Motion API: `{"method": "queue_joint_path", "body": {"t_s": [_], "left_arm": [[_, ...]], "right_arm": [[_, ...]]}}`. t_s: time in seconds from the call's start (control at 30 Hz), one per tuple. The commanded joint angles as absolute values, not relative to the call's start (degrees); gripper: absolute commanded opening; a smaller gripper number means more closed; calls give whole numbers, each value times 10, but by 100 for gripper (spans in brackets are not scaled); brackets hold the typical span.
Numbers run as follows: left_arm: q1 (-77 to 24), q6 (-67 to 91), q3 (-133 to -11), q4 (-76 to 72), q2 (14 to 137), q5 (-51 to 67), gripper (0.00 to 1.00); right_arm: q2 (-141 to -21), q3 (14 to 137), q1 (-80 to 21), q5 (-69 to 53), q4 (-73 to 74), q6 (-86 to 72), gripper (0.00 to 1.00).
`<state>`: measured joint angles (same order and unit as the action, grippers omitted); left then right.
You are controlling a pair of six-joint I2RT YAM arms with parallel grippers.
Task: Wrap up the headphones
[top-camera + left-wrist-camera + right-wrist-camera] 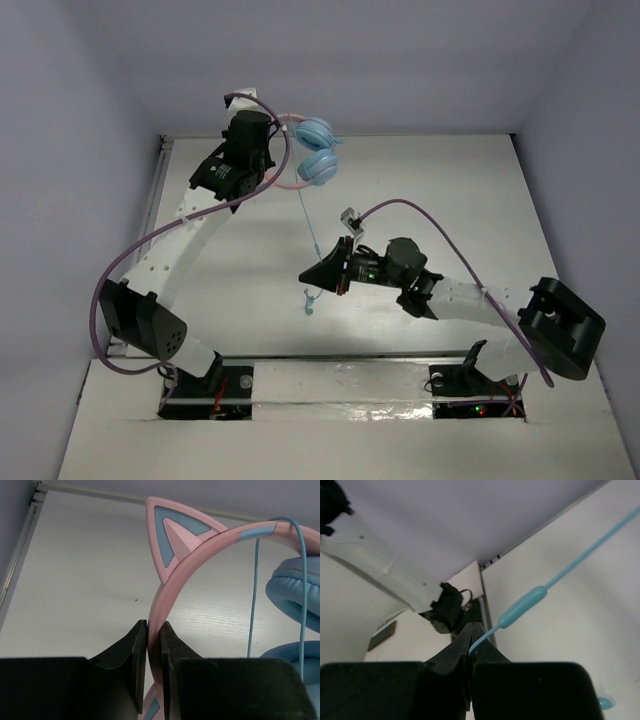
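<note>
The headphones [316,152] hang in the air at the back of the table, their two light blue ear cups stacked. My left gripper [268,160] is shut on the pink cat-ear headband [170,570]; a cat ear [172,532] and an ear cup [297,597] show in the left wrist view. The thin light blue cord [306,215] runs down from the cups to my right gripper [312,275], which is shut on the cord [480,639] just past its inline bulge [522,606]. The cord's plug end [309,303] dangles below the right gripper.
Thick purple cables [120,265] loop along both arms. The table's left edge has a metal rail [150,200]. White walls enclose the back and sides. The left arm's base [447,611] shows in the right wrist view.
</note>
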<state>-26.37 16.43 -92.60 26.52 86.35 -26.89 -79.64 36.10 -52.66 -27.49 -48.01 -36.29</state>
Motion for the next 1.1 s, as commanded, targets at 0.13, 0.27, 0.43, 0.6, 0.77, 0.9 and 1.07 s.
{"method": "queue_joint_path", "body": {"t_s": [0.13,0.27,0.43,0.6,0.77,0.9,1.07], "left_arm": [[-262,186,-859,165,800,-293,0],[-267,189,-849,165,793,-290,0],[-272,185,-851,168,785,-295,0],[-272,180,-849,165,785,-300,0],[-272,178,-837,163,786,-313,0],[-272,175,-841,163,787,-312,0],[-272,176,-846,163,787,-310,0]], "right_arm": [[-764,353,-548,-379,-665,-469,6],[-775,350,-553,-402,-750,-526,25],[-775,345,-558,-390,-756,-540,24],[-766,337,-569,-392,-749,-553,30],[-723,345,-574,-389,-703,-559,27],[-673,349,-574,-379,-614,-535,32],[-662,352,-579,-361,-544,-504,36]]}}
